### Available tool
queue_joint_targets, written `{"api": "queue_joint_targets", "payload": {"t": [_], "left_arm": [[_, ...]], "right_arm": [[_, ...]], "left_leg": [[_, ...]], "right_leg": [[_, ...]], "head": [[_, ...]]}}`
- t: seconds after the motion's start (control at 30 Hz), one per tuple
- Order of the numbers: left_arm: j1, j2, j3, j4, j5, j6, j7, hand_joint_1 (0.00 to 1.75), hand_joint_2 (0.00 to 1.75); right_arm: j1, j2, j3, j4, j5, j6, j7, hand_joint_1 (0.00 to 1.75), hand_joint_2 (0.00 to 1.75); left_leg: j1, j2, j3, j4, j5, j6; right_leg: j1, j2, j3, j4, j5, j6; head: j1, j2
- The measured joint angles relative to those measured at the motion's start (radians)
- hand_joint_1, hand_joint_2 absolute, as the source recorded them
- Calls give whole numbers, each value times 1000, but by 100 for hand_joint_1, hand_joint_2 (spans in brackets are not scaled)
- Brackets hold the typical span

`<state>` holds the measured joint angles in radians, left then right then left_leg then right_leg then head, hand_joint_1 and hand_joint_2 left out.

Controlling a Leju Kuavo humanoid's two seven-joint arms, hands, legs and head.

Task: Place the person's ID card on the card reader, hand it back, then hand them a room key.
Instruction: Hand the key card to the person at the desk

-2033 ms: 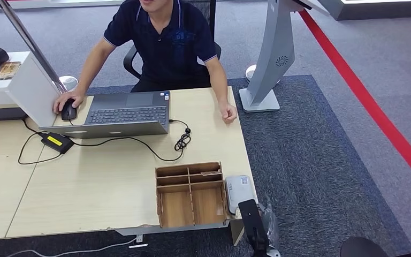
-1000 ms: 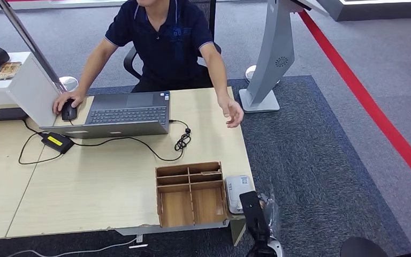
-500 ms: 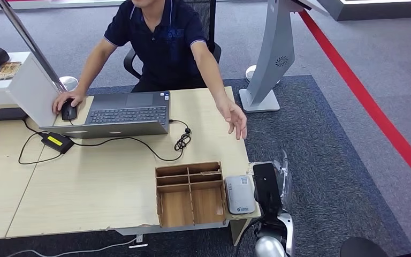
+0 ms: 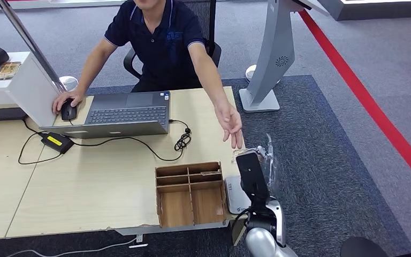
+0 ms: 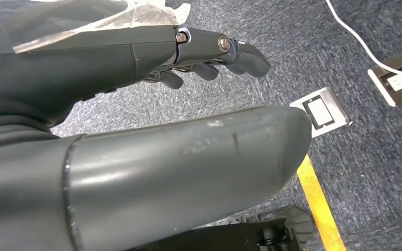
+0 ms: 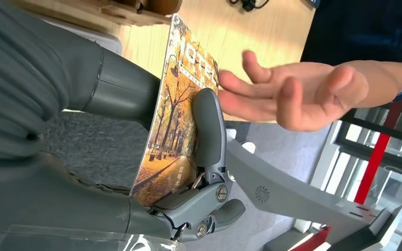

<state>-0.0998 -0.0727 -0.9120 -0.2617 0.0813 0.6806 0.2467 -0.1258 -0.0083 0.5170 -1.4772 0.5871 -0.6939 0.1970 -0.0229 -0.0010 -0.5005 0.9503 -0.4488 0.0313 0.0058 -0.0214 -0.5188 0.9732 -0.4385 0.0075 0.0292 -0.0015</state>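
Observation:
My right hand is raised at the desk's near right corner, above the white card reader. It pinches a room key card printed with autumn trees between its thumb and fingers. The person's hand reaches out over the desk edge, palm up and fingers spread, a short way beyond the card without touching it. My left hand hangs over the carpet, fingers loosely extended and holding nothing.
A wooden compartment box stands left of the card reader. Further back lie a laptop, cables and a mouse under the person's other hand. A grey kiosk stand rises on the carpet to the right.
My right hand has risen from below the desk edge up beside the card reader, toward the person. The person's arm has stretched out from the desk toward my hand.

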Motion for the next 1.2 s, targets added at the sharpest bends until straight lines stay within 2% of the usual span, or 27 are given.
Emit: {"api": "queue_joint_targets", "payload": {"t": [0.4, 0.47, 0.53, 0.6, 1.2], "left_arm": [[0, 0, -8, 0, -4, 0, -3, 0, 0], [0, 0, -11, 0, -5, 0, -4, 0, 0], [0, 0, -15, 0, -5, 0, -4, 0, 0], [0, -1, -18, 0, -5, 0, -4, 0, 0], [-1, -2, -24, 0, -2, 2, -6, 0, 0]], "right_arm": [[-56, -8, 78, 24, 0, -1, 7, 175, 175], [-64, -8, 88, 29, 0, -1, 8, 138, 175], [-72, -9, 97, 35, 0, -1, 11, 51, 175], [-78, -9, 105, 40, 3, -2, 13, 0, 175], [-77, -22, 141, 72, 18, -1, 36, 0, 175]], "left_leg": [[0, 0, 0, 0, 0, 0], [0, 0, 0, 0, 0, 0], [0, 0, 0, 0, 0, 0], [0, 0, 0, 0, 0, 0], [0, 0, -1, 0, 0, 0]], "right_leg": [[0, 0, 0, 0, 0, 0], [0, 0, 0, 0, 0, 0], [0, 0, 0, 0, 0, 0], [0, 0, 0, 0, 0, 0], [0, 0, -1, 0, 0, 0]], "head": [[0, 0], [0, 0], [0, 0], [0, 0], [0, 0]]}}
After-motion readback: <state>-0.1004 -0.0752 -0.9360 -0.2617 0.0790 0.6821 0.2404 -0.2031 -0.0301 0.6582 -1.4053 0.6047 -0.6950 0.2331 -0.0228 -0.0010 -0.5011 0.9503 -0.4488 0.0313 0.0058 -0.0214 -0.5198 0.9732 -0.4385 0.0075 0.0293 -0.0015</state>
